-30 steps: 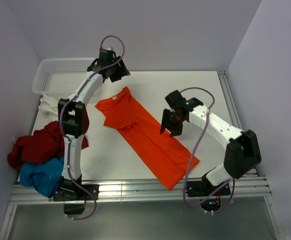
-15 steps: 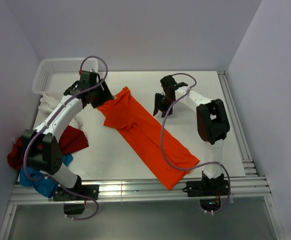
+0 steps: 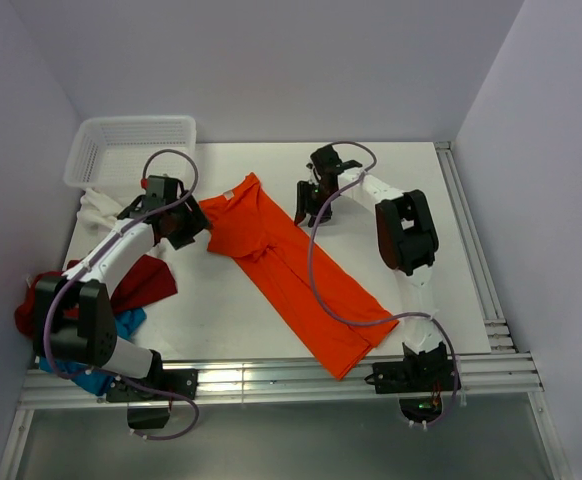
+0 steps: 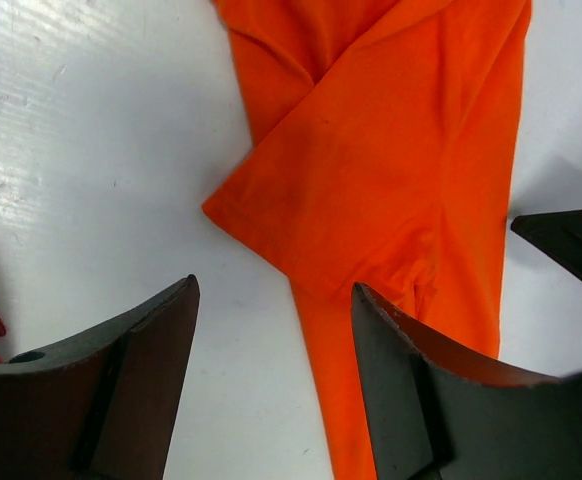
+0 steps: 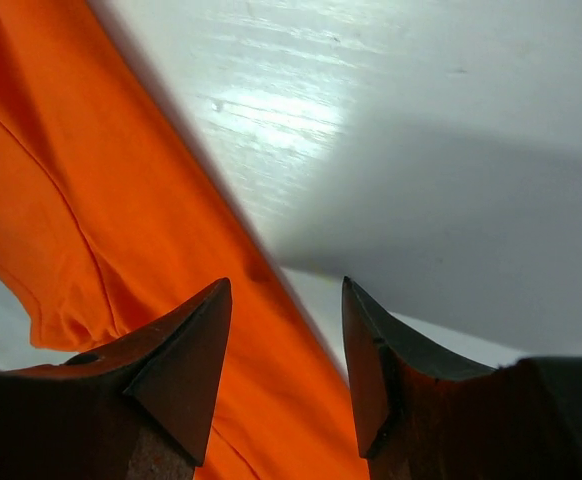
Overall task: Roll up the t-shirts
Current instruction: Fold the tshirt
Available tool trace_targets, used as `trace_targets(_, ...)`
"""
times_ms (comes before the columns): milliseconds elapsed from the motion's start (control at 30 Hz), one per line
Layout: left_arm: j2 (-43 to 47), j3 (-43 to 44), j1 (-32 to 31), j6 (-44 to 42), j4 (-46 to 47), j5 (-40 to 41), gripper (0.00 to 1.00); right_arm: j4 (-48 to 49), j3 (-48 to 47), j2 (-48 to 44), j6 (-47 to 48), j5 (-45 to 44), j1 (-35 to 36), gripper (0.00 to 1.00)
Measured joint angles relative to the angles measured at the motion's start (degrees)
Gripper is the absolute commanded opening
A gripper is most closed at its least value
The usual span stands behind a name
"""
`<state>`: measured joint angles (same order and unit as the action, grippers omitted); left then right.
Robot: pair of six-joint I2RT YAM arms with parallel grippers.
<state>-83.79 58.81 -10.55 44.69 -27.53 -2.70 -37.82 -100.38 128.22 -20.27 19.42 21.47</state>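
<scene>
A bright orange t-shirt [image 3: 291,270], folded into a long strip, lies diagonally on the white table with its collar end at the far left. My left gripper [image 3: 189,228] hovers open at the strip's left shoulder corner. In the left wrist view the orange t-shirt [image 4: 371,180] has its edge running between the left gripper [image 4: 274,287] tips. My right gripper [image 3: 306,212] is closing low over the strip's far right edge; the right wrist view shows the orange t-shirt [image 5: 91,200] edge passing between the right gripper [image 5: 286,283] tips. Neither holds cloth.
A white mesh basket [image 3: 131,150] stands at the back left. Dark red t-shirt [image 3: 141,282], blue t-shirt [image 3: 126,322] and white t-shirt [image 3: 96,210] are heaped along the left edge, partly under the left arm. Metal rails run along the near and right table edges.
The left arm swung from the basket down to the orange shirt's left shoulder. The right arm moved from the strip's middle to its far right edge. The left gripper stayed open; the right gripper is closing.
</scene>
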Motion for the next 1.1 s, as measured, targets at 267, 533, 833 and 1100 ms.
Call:
trace_targets(267, -3.87, -1.01, 4.35, -0.02, 6.32, -3.13, 0.65, 1.62, -1.81, 1.97, -0.72, 1.75, 1.81, 0.45)
trace_targets(533, -11.78, 0.33, 5.53, -1.01, 8.68, -3.67, 0.63, 1.36, -4.09, 4.09, -2.29, 1.57, 2.51, 0.0)
trace_targets(833, -16.48, 4.87, 5.53, -2.93, 10.56, -4.02, 0.62, 4.11, -2.29, 3.98, -11.67, 2.23, -0.31, 0.0)
trace_targets(1100, -16.48, 8.41, 5.55, -4.48, 10.6, -4.59, 0.63, 10.88, 8.87, -1.81, -20.22, 2.19, -13.66, 0.0)
